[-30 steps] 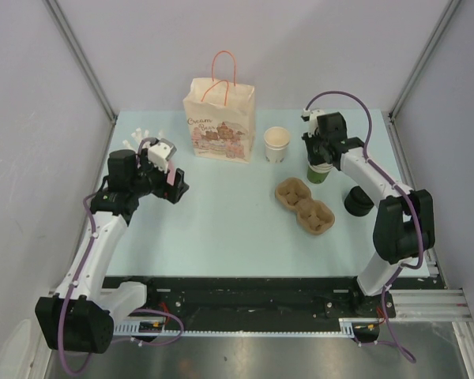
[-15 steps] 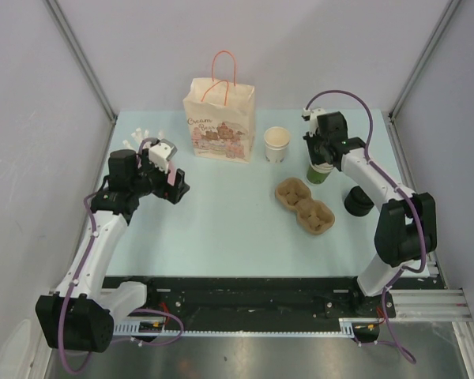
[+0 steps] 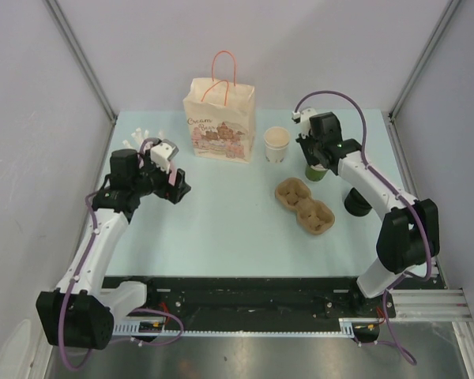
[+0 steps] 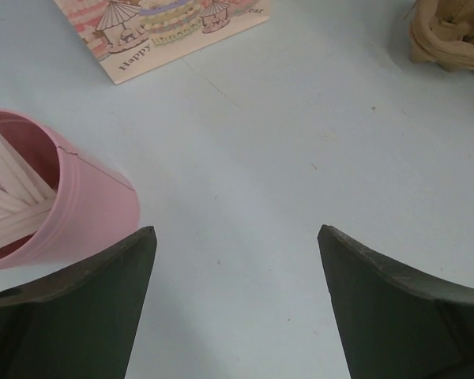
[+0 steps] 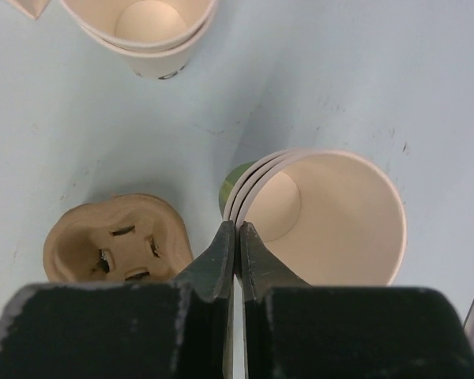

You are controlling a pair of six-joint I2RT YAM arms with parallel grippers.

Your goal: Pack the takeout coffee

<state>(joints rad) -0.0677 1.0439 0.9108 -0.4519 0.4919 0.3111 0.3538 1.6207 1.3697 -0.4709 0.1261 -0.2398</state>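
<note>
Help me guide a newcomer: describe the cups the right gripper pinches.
Find the paper bag at the back. Right of it stands a white cup, then nested cups in the right gripper. Only these are green outside.

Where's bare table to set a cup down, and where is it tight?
Free: mid-table, bordered by the left hand, paper bag and pulp tray; also the near strip below the tray. Tight: back right, where white cup, green cup in the right hand, tray and black lid cluster.

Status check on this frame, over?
Right pincer shut on rim of lidless green cup stack. Left pincer open, beside pink straw cup. No lidded coffee in view. Pulp tray close by.
</note>
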